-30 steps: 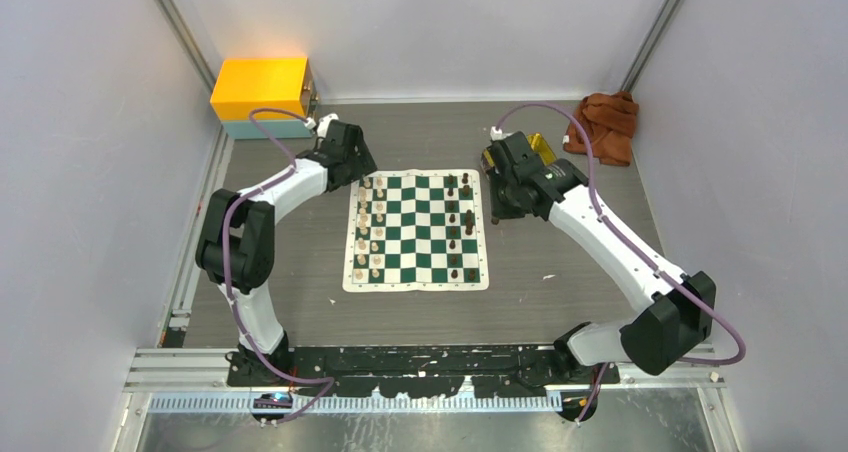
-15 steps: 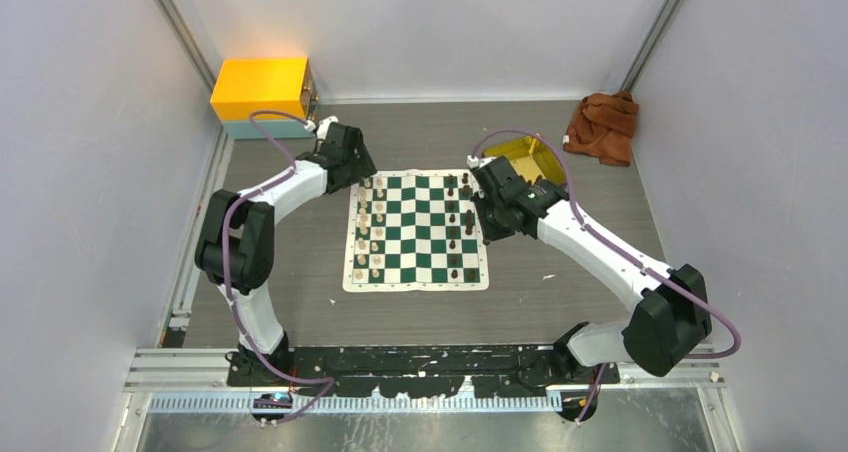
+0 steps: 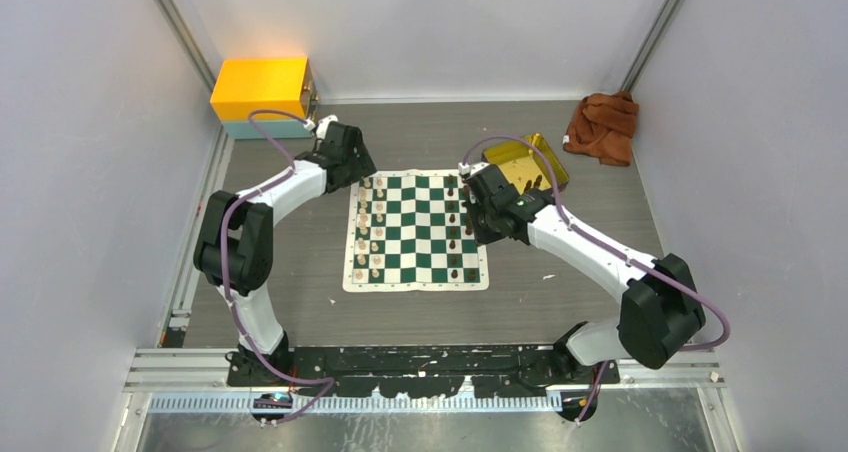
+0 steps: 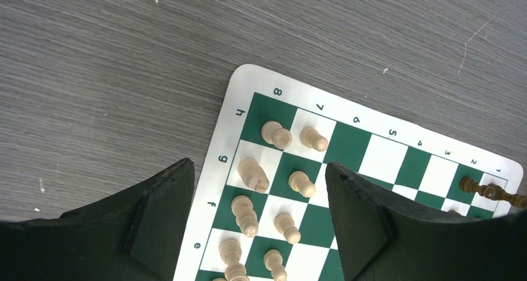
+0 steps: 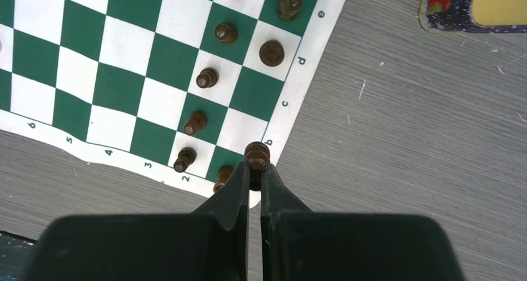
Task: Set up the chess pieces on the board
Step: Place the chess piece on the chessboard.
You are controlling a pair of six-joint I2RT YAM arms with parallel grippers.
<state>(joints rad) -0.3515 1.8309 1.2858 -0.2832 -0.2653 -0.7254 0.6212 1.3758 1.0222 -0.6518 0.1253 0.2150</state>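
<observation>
The board [image 3: 416, 285] lies flat mid-table. Cream chess pieces [image 3: 370, 227] fill its two left columns, and dark ones [image 3: 455, 234] stand along the right columns. My right gripper [image 5: 255, 169] is shut on a dark chess piece [image 5: 256, 153], which hangs over the board's [image 5: 124, 63] edge by the letter b; other dark pieces [image 5: 207, 78] stand beyond it. In the top view this gripper [image 3: 470, 212] is at the board's far right side. My left gripper [image 4: 256, 165] hovers open and holding nothing above cream pieces [image 4: 253, 174] at the board's [image 4: 248, 82] far left corner.
A shiny gold tray [image 3: 525, 162] sits just behind my right arm, its corner [image 5: 478, 7] showing in the right wrist view. An orange-brown cloth [image 3: 603, 124] lies at the back right and a yellow box [image 3: 260, 90] at the back left.
My right arm has swung left from the gold tray to the board's right edge, carrying the dark piece. The left arm has stayed still.
</observation>
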